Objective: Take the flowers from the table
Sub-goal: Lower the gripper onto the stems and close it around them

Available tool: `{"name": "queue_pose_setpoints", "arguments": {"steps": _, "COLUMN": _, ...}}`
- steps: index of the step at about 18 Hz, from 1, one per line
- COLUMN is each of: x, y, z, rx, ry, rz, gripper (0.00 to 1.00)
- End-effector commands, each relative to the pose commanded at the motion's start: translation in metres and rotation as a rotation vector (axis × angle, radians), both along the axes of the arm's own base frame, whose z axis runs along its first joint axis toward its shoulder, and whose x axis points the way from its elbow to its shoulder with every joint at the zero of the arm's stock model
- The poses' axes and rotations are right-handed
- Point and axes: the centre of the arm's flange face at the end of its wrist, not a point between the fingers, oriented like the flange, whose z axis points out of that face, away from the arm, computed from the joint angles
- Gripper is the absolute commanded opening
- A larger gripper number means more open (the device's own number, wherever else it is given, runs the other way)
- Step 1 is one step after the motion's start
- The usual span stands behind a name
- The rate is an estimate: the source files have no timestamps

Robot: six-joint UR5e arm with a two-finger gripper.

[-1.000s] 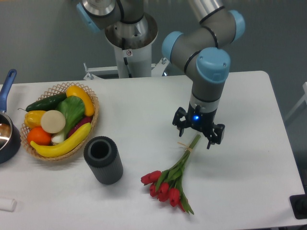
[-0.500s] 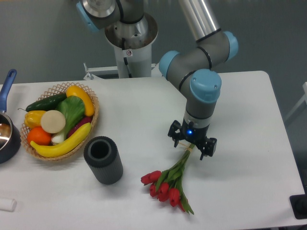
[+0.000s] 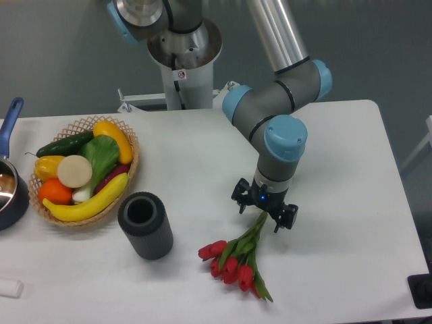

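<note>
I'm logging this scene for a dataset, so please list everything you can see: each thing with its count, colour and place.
flowers: one bunch, red heads with green stems, lying front centre of the table
table: one, white, under everything
basket: one, tan wicker, left side, holding fruit and vegetables
banana: one, yellow, at the basket's front edge
cucumber: one, dark green, at the basket's back
orange: one, orange, basket's left front
cylinder: one, dark grey, upright, right of the basket's front
pan: one, dark with blue handle, far left edge
arm: one, grey with blue caps, reaching down from the back
pincer: one, black, open, over the stem ends
</note>
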Motion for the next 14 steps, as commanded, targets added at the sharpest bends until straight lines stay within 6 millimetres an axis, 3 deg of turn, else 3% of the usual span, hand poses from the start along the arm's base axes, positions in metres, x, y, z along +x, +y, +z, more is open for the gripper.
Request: {"name": "queue_pose_setpoints", "arguments": {"steps": 14, "x": -0.004, "y": 0.005, "z": -0.012, "rx": -0.008, "ry": -0.005, "rz": -0.027, "gripper": 0.97}}
